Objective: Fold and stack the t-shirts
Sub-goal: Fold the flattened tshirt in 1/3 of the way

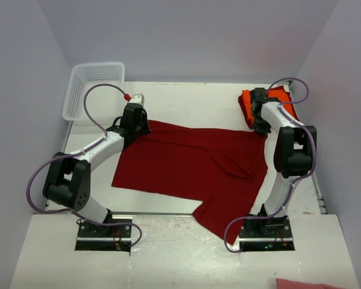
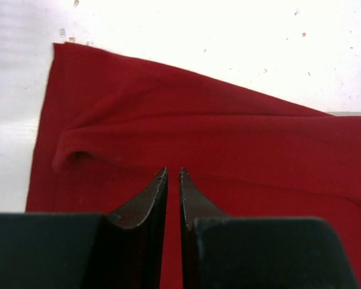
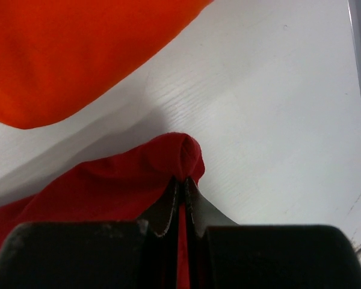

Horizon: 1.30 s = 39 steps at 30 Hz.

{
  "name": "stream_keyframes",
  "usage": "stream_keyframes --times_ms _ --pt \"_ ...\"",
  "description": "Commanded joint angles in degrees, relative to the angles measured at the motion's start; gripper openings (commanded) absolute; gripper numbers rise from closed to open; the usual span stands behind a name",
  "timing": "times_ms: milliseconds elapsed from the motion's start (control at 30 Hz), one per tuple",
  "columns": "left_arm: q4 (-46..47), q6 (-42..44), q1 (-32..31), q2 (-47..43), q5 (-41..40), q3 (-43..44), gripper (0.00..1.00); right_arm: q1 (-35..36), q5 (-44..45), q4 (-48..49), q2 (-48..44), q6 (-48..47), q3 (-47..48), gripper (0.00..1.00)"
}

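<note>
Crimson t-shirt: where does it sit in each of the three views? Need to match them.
Top external: crimson t-shirt spread out mid-picture.
Left wrist: shirt fills middle and bottom, its edge at left.
Right wrist: shirt lower left, a fold pinched in right gripper.
Shared landmark: white table.
</note>
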Motion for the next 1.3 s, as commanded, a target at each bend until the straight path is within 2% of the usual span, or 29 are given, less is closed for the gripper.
stream_keyframes --times_ms 0,100,333,433,467,533,567,633,733,833,900,1067,1267 --pt "0.09 -1.42 -0.19 0.33 -4.42 -0.13 0.13 -1.27 3.97 -0.85 -1.84 1.4 1.05 0.0" --pt "-0.35 -2.21 0.6 1.64 -5.04 0.22 0.2 -1.88 4.32 -0.59 -2.54 1.93 0.26 0.0" --pt "0.27 -3.44 5.17 5.24 -1.09 0.66 0.23 -2.5 3.62 -0.24 -1.49 2.11 0.26 0.0" --pt "0.36 -4.06 6.93 6.65 0.41 1.01 0.24 -2.59 3.27 0.03 -1.66 2.02 0.26 0.14" --pt "0.44 -4.41 7.45 7.0 0.85 1.1 0.24 -2.68 2.66 0.11 -1.75 2.02 0.26 0.23" --pt "0.88 -5.64 9.3 7.45 2.07 0.93 0.24 -2.68 1.87 0.38 -2.19 1.67 0.08 0.32" --pt "1.93 -6.34 10.18 7.36 4.17 0.32 0.24 -2.68 0.03 1.34 -2.54 1.41 -0.18 0.44" --pt "3.34 -8.88 12.2 7.18 6.9 -0.48 0.24 -2.68 -1.3 2.22 -3.33 1.05 -0.53 0.51" --pt "7.03 -12.05 13.43 5.96 10.95 -3.02 0.25 -2.68 -2.62 2.66 -3.86 0.88 -0.97 0.68" --pt "10.01 -14.25 13.79 3.85 11.74 -5.48 0.27 -2.41 -4.81 4.76 -6.14 0.7 -2.81 0.73" --pt "10.81 -15.57 14.05 3.14 12.27 -6.28 0.32 -1.98 -5.96 5.56 -8.68 0.7 -4.21 0.74" --pt "12.84 -18.03 14.23 3.75 13.42 -8.48 0.33 0.39 -7.54 5.92 -12.73 0.18 -4.75 0.75" --pt "12.14 -16.46 14.23 4.19 10.26 -8.22 0.33 1.98 -7.98 6.18 -16.78 -0.27 -5.89 0.74"
